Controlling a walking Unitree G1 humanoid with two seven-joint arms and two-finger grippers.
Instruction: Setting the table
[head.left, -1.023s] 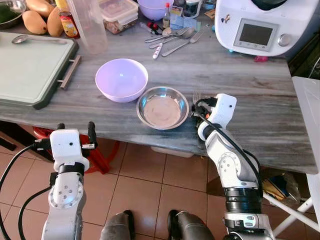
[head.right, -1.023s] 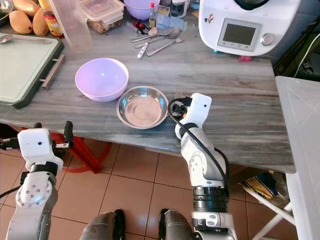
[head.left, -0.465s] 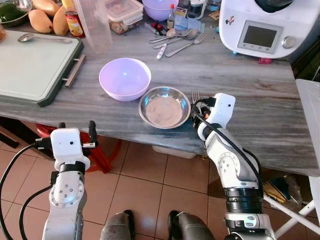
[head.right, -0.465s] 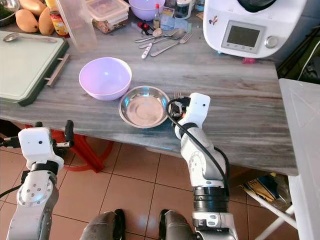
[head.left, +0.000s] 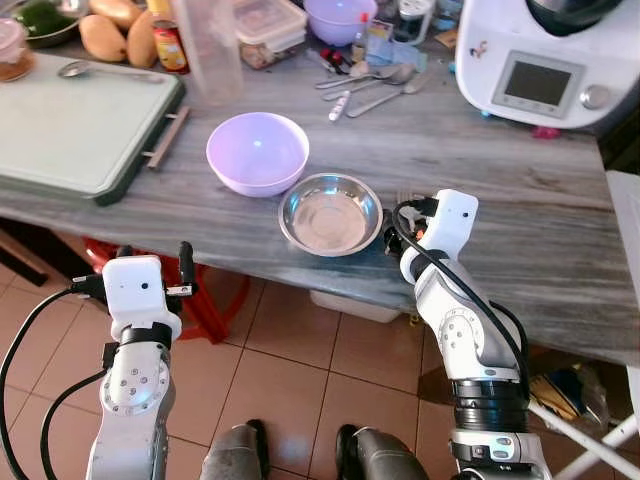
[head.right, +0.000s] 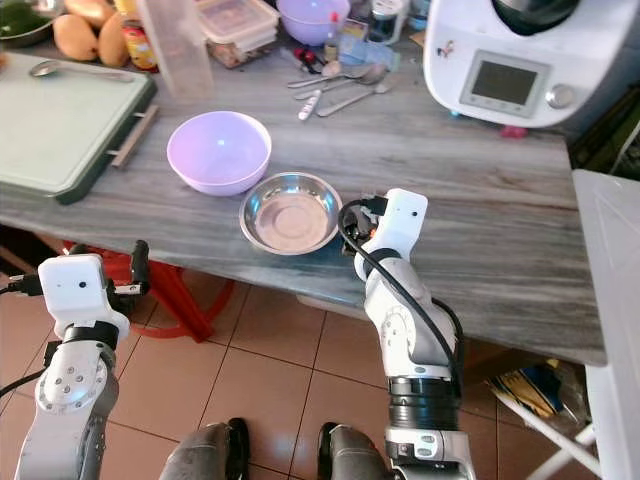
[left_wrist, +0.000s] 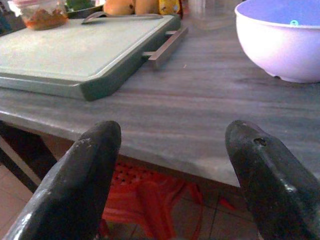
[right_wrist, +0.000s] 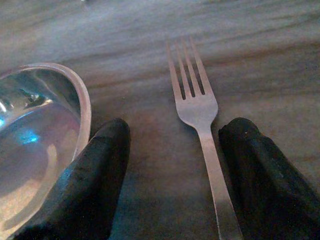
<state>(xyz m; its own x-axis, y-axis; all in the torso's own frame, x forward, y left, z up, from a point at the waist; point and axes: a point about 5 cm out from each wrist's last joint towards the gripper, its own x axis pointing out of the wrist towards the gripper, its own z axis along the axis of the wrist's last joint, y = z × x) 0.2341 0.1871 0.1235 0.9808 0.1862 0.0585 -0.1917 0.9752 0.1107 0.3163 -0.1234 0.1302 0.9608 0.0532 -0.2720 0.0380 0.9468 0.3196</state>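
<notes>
- Right now the right pincer (right_wrist: 165, 175) sits low at the counter's (head.left: 520, 215) front edge, its fingers spread, with the fork (right_wrist: 200, 112) lying flat on the counter between them, just beside the steel bowl (head.left: 331, 212).
- The fork's handle runs close along one finger, so I'd worry that pulling back crookedly could drag it askew or off the front edge.
- The other finger (right_wrist: 95, 170) is near the bowl's rim; a sideways nudge could shove the bowl into the lilac bowl (head.left: 257, 152) next to it.
- The left pincer (left_wrist: 170, 175) is spread just in front of the front edge, near enough to knock the edge if moved carelessly.
</notes>
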